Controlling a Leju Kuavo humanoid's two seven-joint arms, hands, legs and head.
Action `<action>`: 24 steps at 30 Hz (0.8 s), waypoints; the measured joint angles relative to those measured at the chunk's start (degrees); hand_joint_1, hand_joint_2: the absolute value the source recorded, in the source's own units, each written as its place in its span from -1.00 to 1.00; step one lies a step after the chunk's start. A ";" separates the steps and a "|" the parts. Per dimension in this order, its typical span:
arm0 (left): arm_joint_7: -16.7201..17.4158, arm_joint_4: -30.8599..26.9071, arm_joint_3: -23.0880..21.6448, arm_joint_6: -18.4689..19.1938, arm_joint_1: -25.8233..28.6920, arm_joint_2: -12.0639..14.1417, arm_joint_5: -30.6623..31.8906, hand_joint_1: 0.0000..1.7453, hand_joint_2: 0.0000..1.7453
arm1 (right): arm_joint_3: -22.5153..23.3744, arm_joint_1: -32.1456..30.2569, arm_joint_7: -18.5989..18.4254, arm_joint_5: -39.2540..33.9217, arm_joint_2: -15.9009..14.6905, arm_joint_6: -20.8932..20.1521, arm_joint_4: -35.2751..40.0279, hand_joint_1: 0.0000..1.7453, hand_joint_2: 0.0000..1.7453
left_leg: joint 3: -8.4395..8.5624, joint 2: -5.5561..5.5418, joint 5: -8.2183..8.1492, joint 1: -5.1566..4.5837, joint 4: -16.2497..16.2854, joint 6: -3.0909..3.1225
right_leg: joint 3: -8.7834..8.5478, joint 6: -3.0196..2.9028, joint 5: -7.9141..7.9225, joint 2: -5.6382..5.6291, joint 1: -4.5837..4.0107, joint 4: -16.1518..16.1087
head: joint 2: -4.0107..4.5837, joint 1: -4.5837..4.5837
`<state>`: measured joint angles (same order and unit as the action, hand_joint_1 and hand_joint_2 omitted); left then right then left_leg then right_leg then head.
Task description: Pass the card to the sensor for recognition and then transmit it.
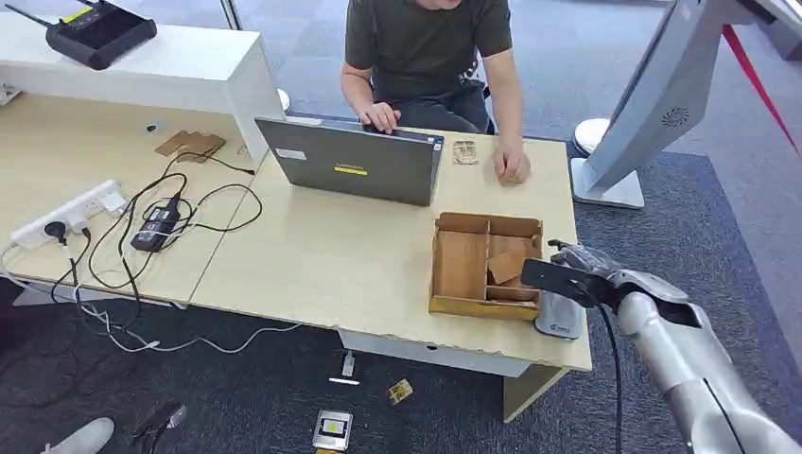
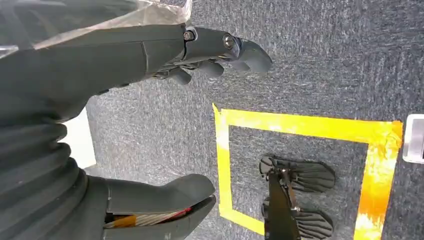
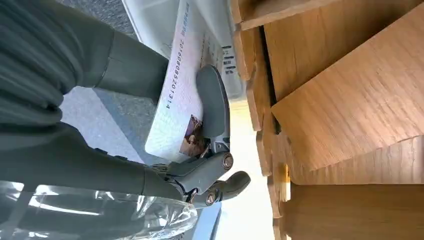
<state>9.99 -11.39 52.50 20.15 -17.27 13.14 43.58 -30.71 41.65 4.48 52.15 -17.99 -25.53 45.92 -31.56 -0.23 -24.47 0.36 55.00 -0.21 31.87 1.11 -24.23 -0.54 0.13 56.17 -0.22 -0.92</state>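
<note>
A white card (image 3: 177, 107) with a printed number and a small photo is pinched between the thumb (image 3: 214, 100) and the fingers of my right hand (image 3: 150, 170). The card is held tilted above a white-grey sensor (image 3: 210, 25), right beside the wooden box (image 3: 350, 100). From the head view, my right hand (image 1: 575, 270) hovers at the table's front right corner, over the grey sensor (image 1: 560, 320) next to the compartmented wooden box (image 1: 461, 267). My left hand (image 2: 100, 65) hangs over the carpet with its fingers apart and nothing in it.
A person (image 1: 426, 47) sits behind an open laptop (image 1: 350, 163) with both hands on the table; a small card (image 1: 464, 152) lies near one. Cables and a power strip (image 1: 66, 216) cover the left desk. A white kiosk (image 1: 653, 95) stands at the right. Yellow tape (image 2: 300, 125) marks the floor.
</note>
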 joint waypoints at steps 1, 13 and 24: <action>-0.02 0.00 0.00 0.04 0.02 0.02 0.00 -1.00 1.00 | 0.02 0.33 0.00 0.13 -0.22 0.09 0.06 1.00 1.00 | 0.00 0.00 0.00 0.00 0.00 0.00 | 0.00 0.00 0.00 0.00 0.00 0.00 | 0.00 0.00; -1.05 0.00 0.07 0.13 0.71 0.68 0.22 -1.00 1.00 | 2.16 18.50 -0.99 5.22 -2.38 8.74 1.84 1.00 1.00 | -0.01 0.03 0.03 -0.08 0.01 0.00 | 0.04 0.00 0.02 -0.01 0.08 0.06 | 0.00 -0.02; 0.50 0.02 0.04 0.00 -1.22 -0.68 2.73 -1.00 1.00 | 6.69 30.32 5.99 -5.31 8.35 12.96 -12.99 1.00 1.00 | 0.00 0.05 0.05 0.01 0.00 -0.03 | 0.03 -0.01 0.02 -0.01 -0.01 0.06 | 0.00 0.00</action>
<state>10.49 -11.37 52.54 20.15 -18.49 12.46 46.32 -24.02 71.98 10.47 46.84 -9.63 -12.57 32.93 -31.56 -0.19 -24.42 0.37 55.01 -0.25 31.90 1.10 -24.21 -0.55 0.13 56.23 -0.22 -0.92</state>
